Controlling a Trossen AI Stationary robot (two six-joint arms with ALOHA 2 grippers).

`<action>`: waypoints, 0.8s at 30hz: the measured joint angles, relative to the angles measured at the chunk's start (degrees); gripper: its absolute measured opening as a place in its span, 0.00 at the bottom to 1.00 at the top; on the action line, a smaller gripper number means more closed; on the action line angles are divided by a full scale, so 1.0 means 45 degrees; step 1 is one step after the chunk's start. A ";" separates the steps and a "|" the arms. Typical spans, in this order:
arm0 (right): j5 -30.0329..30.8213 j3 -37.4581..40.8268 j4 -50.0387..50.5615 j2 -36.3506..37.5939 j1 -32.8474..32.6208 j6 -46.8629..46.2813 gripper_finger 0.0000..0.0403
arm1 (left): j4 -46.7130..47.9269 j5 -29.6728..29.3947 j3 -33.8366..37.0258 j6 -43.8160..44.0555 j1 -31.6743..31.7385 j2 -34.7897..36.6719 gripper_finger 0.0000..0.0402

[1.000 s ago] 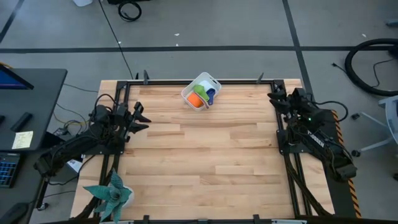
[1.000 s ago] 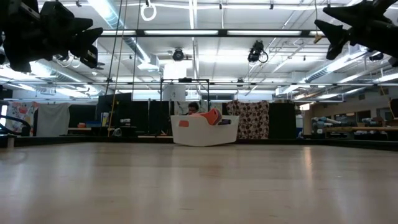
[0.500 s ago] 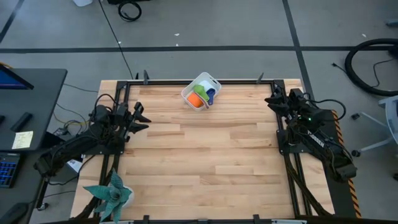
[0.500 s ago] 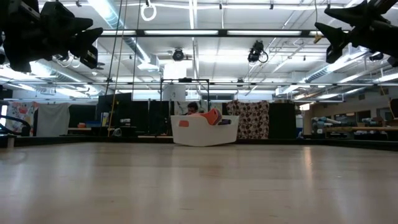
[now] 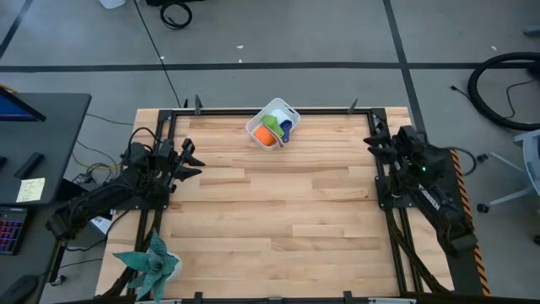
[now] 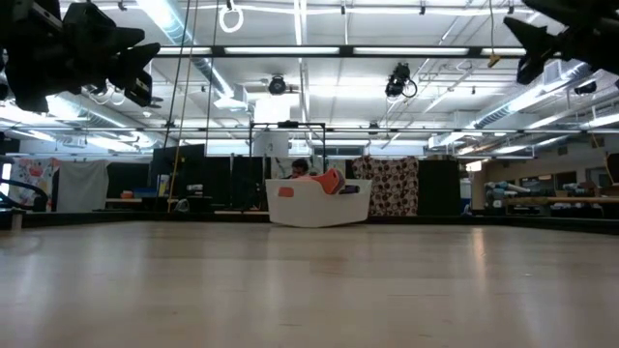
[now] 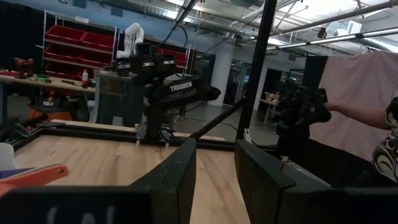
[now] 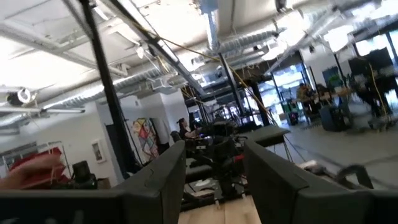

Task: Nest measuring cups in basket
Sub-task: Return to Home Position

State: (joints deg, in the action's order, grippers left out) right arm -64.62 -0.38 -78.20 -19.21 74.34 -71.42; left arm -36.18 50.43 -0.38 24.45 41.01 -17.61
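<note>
At the table's left edge the dark left arm sits folded beside its frame rail. Its two-finger left gripper point(image 5: 195, 159) points in over the pale wooden tabletop point(image 5: 278, 219). The left wrist view shows its fingers parted by a modest gap with nothing between them. It looks parked, so I judge it needs no further move (leaving it alone seems the safest choice).

Near the middle of the far edge stands the small white plastic rounded-rectangular basket point(image 5: 288, 108), set at an angle and well apart from both arms. Inside it lie the small round plastic measuring cups point(image 5: 269, 133). Orange, green and blue ones show, packed close together, and in the low view a reddish handle pokes above the rim. How many are nested I cannot tell.

At the right edge the dark right arm is gathered by its own rail, and its right gripper point(image 5: 372, 137) is likewise parted and empty. To complete the return home well, I would fold this arm straight back along its own side, high above the wood and clear of the basket. It should settle gently, so that no jolt through the table disturbs the stack.
</note>
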 joint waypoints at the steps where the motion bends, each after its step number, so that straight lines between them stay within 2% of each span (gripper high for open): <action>1: 0.0000 0.0000 -0.0028 0.0293 0.0013 0.0000 0.41 | 0.0000 -0.0005 0.0000 -0.0008 0.0000 0.0000 0.29; 9: -0.0010 0.0000 -0.0032 0.2064 0.0010 0.0000 0.41 | 0.0000 -0.0005 0.0000 -0.0005 0.0003 0.0005 0.29; 16: -0.0009 0.0000 -0.0015 0.2338 0.0010 0.0000 0.41 | -0.0015 -0.0009 0.0000 -0.0005 -0.0005 0.0033 0.29; 19: -0.0010 0.0000 -0.0013 0.2339 -0.0019 0.0000 0.41 | 0.0031 -0.0109 0.0000 -0.0010 -0.0148 0.0676 0.29; 24: -0.0009 0.0000 -0.0013 0.2339 -0.0024 0.0000 0.41 | -0.0036 -0.0094 0.0005 -0.0013 -0.0404 0.2653 0.29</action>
State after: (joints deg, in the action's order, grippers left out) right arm -64.66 -0.38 -78.26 -8.69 74.24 -71.42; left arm -36.35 50.01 -0.36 24.39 39.19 -5.67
